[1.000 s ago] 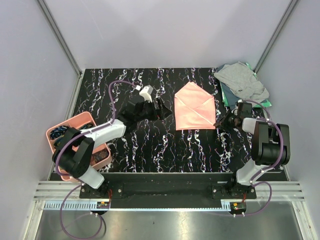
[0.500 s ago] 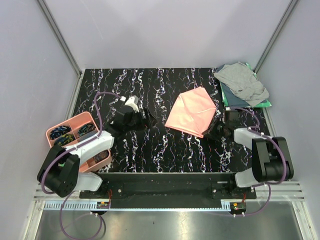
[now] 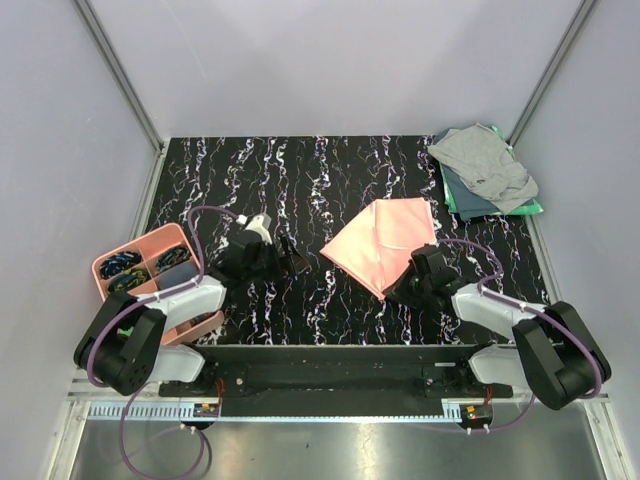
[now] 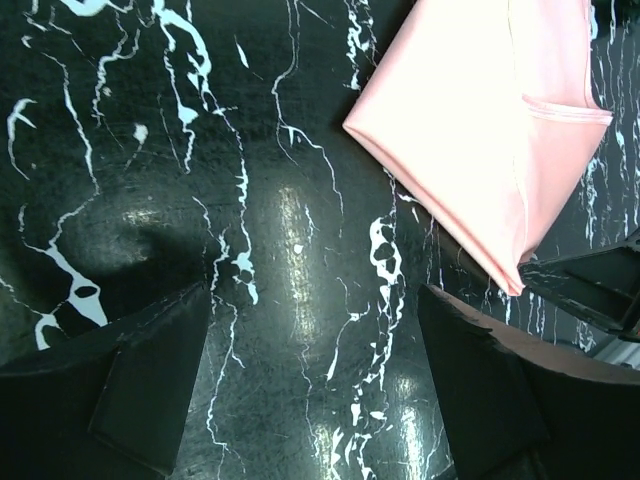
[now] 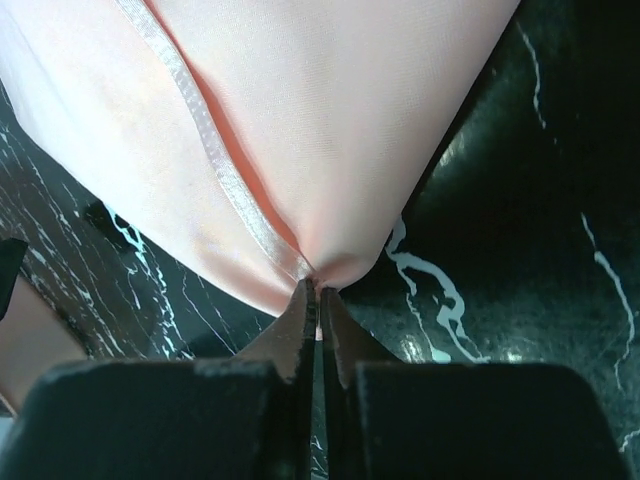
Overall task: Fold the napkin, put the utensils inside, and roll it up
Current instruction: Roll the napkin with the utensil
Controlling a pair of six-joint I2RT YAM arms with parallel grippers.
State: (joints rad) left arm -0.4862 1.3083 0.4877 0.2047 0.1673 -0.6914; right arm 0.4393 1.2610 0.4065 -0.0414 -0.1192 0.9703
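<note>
The salmon-pink napkin (image 3: 382,238) lies folded on the black marbled table, right of centre. It also shows in the left wrist view (image 4: 480,130) and fills the top of the right wrist view (image 5: 300,120). My right gripper (image 3: 398,290) is shut on the napkin's near corner, its jaws pinching the cloth (image 5: 318,285). My left gripper (image 3: 290,262) is open and empty, low over bare table left of the napkin (image 4: 310,400). No utensils are clearly in view.
A pink divided tray (image 3: 150,250) with small dark items stands at the left edge. A pile of grey cloth (image 3: 482,160) on green cloth (image 3: 528,208) lies at the back right corner. Grey walls enclose the table.
My right gripper has pulled the napkin's corner toward the near edge and left, turning and shifting the napkin. My left arm has drawn back toward its base.
</note>
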